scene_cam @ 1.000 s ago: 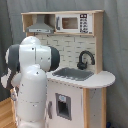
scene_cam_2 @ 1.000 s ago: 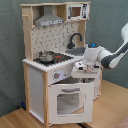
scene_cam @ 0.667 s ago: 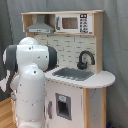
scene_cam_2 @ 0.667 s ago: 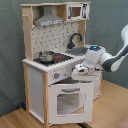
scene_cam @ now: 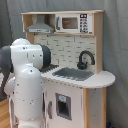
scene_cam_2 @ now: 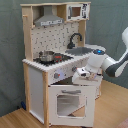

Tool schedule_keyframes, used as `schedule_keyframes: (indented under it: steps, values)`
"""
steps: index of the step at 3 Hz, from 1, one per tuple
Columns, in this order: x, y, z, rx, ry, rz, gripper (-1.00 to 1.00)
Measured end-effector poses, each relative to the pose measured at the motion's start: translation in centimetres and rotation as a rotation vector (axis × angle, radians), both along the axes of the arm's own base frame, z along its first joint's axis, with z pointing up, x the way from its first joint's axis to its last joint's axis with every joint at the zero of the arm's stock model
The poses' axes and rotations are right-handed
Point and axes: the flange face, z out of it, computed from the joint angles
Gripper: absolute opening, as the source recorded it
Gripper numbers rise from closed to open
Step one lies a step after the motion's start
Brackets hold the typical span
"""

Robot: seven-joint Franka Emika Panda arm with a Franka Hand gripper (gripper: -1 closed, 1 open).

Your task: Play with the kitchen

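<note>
The kitchen (scene_cam_2: pixel 47 75) is a tall white and light-wood toy, seen in both exterior views. In the second exterior view it shows a grey hood (scene_cam_2: pixel 49 20), a microwave (scene_cam_2: pixel 75 11), a black faucet (scene_cam_2: pixel 75 39), a small pot (scene_cam_2: pixel 46 56) on the hob, knobs (scene_cam_2: pixel 58 76) and a windowed oven door (scene_cam_2: pixel 70 103). My gripper (scene_cam_2: pixel 82 76) reaches in from the second exterior view's right. It hangs just in front of the counter edge, beside the knobs and above the oven door. In the first exterior view my white arm (scene_cam: pixel 27 75) hides the gripper; the sink (scene_cam: pixel 75 74) and faucet (scene_cam: pixel 85 59) show.
A grey curtain (scene_cam_2: pixel 10 50) hangs behind the kitchen. The floor (scene_cam_2: pixel 112 107) is light wood. In the first exterior view my arm stands close against the kitchen's left front.
The wrist has swung slightly to the second exterior view's right, and the gripper has come down and away from the counter's front edge by the knobs. The oven door has swung further open.
</note>
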Motion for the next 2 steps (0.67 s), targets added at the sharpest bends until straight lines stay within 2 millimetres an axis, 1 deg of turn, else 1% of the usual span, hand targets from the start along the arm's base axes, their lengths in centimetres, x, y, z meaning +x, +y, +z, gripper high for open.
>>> schedule_keyframes:
  steps: [1,2]
  values:
    - [-2.4,1.7,-0.6,0.024,-0.007,-0.020,-1.00]
    - [-3.9,2.6,-0.9,0.048,-0.003,-0.072,-1.00]
